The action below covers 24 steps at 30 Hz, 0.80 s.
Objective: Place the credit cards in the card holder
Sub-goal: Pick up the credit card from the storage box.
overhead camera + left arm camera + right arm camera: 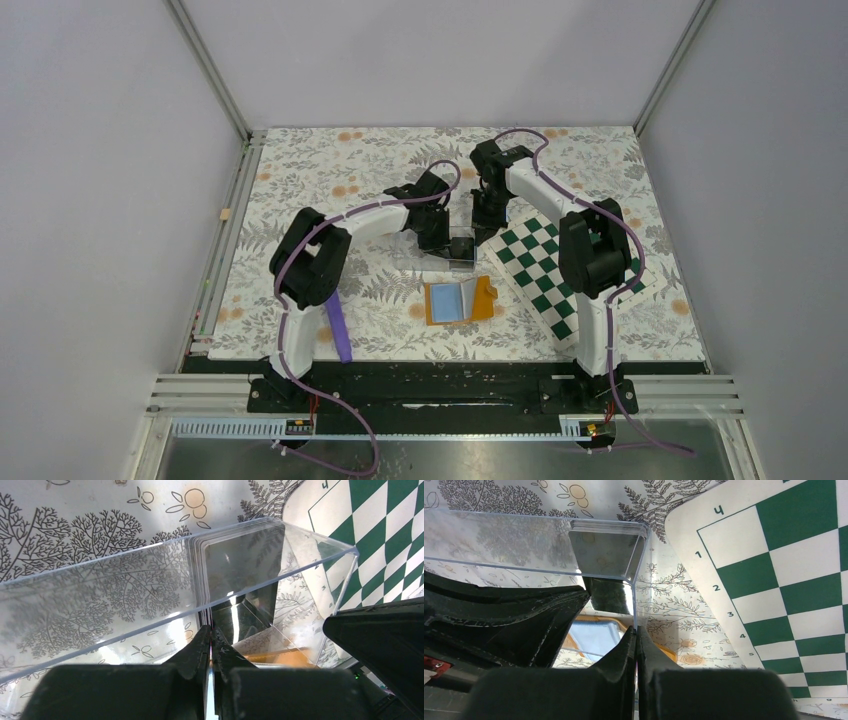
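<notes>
The credit cards (240,565) lie as a tight dark stack inside a clear box (462,250), which sits near the middle of the frame in the overhead view, on the flower-patterned desk (330,170). The stack lies flat at the box's right end, close against the end wall.

The left gripper (437,240) reaches in from the box's left side. In its wrist view the fingers are pressed together right at the lower end of the stack's edge. Whether a card is caught between them cannot be made out.

The right gripper (490,228) comes from the upper right. Its fingers are pinched tight on the box's thin end wall, which runs edge-on straight down into the fingertips, with the cards just behind it.

The card holder (458,300) lies open below the box in the overhead view, apart from it, its light blue lining facing up. No card is seen in it.

A green-and-white chessboard mat (555,270) lies to the right, its corner close to the box and beneath the right arm. A purple strip (338,328) lies at lower left beside the left arm, well away. The box walls and both grippers crowd around the stack.
</notes>
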Each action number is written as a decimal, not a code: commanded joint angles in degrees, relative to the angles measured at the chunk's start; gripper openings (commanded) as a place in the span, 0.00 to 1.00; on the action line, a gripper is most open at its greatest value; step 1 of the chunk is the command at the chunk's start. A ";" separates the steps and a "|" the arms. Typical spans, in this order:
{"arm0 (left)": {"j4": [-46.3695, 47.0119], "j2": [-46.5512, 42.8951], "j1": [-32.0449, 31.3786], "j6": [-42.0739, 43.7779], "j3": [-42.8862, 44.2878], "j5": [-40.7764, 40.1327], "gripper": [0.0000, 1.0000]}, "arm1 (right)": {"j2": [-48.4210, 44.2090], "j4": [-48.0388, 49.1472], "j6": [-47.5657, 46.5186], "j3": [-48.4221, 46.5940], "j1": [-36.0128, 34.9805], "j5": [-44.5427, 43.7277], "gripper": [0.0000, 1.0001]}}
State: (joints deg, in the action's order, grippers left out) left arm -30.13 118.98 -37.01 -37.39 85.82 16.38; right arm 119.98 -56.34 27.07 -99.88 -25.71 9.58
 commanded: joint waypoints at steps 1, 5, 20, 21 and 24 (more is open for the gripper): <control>-0.63 -3.19 -0.51 1.25 2.18 -3.53 0.04 | 0.12 -0.51 -0.52 0.34 -0.13 1.11 0.00; -0.63 -4.22 -0.69 1.26 2.22 -4.40 0.08 | 0.03 -0.50 -0.53 0.29 -0.10 1.01 0.00; 0.29 -1.28 -0.82 -2.32 2.25 -5.01 0.37 | 0.15 -0.49 -0.62 0.56 -0.11 1.09 0.00; 0.55 -1.05 -0.85 -2.48 2.14 -4.98 0.36 | 0.16 -0.45 -0.71 0.56 -0.08 1.18 0.00; 1.76 -0.65 -0.94 -2.94 2.03 -5.03 0.31 | 0.19 -0.46 -0.77 0.58 -0.10 1.35 0.00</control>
State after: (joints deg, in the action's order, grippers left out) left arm -30.65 117.49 -37.54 -38.94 85.93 12.75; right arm 119.98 -56.25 26.96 -99.77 -25.71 9.67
